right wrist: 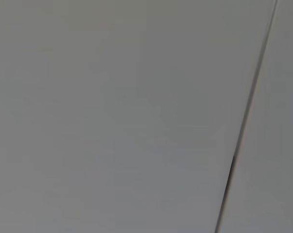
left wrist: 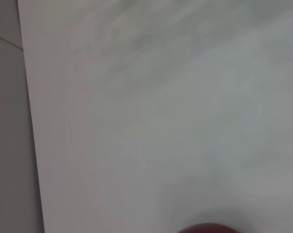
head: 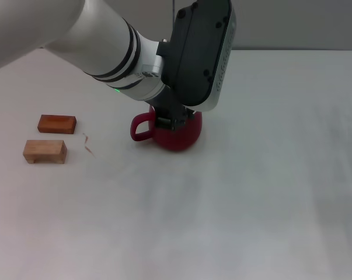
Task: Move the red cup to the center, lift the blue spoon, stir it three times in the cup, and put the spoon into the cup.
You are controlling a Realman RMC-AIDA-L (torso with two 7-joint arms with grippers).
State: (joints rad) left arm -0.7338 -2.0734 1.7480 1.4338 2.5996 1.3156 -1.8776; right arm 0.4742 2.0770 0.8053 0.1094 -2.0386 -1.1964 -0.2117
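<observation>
Across the whole head view spreads a white table (head: 269, 192), the largest thing in sight, with a grey wall behind its far edge. Over its left and middle reaches the left arm (head: 100, 41), a thick white limb with black rings at the wrist joint and a dark grey housing, coming in from the upper left and angling down toward the table's middle. Its left gripper (head: 168, 121) sits right at the top of the red cup (head: 181, 134), the dark fingers down at the rim on the handle side; whether they are parted or pressed on the rim cannot be told, since the housing hides the cup's mouth. The cup stands upright on the table near the centre, slightly toward the far side, its loop handle pointing to the robot's left. In the left wrist view only a sliver of the dark-red cup (left wrist: 209, 228) shows at the picture's edge against the table.

Well to the left of the cup lie two small wooden blocks: a reddish-brown block (head: 56, 123) farther away and a paler tan block (head: 44, 151) just nearer, close together but apart. Between the blocks and the cup lies a thin pale scrap (head: 88, 143) on the table.
</observation>
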